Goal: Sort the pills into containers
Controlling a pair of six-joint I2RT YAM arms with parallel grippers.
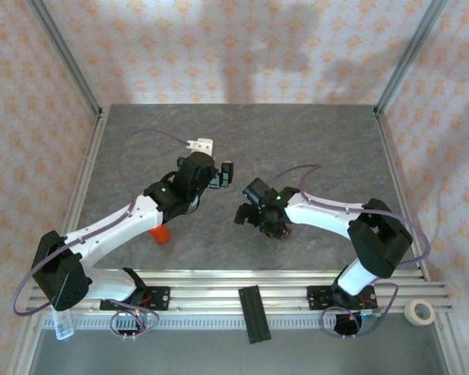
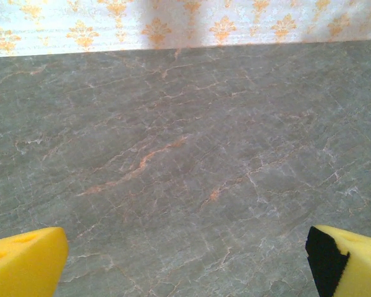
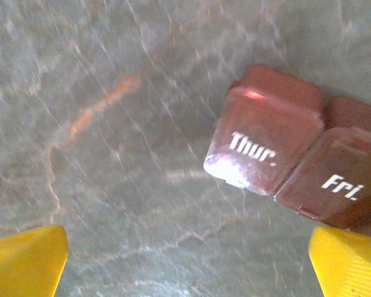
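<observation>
My right pincer (image 3: 187, 266) hangs released over the reddish-brown pill organizer (image 3: 297, 161) at frame right; I judge the sorting not yet begun.

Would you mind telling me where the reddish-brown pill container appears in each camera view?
Right wrist: the pill container sits at upper right, with lids "Thur." and "Fri.", beyond the open right gripper.
Top external: it is likely beneath the right gripper, which covers it.
Left wrist: the table lies ahead of the open left gripper.
Shared landmark: the grey, orange-veined table.
</observation>
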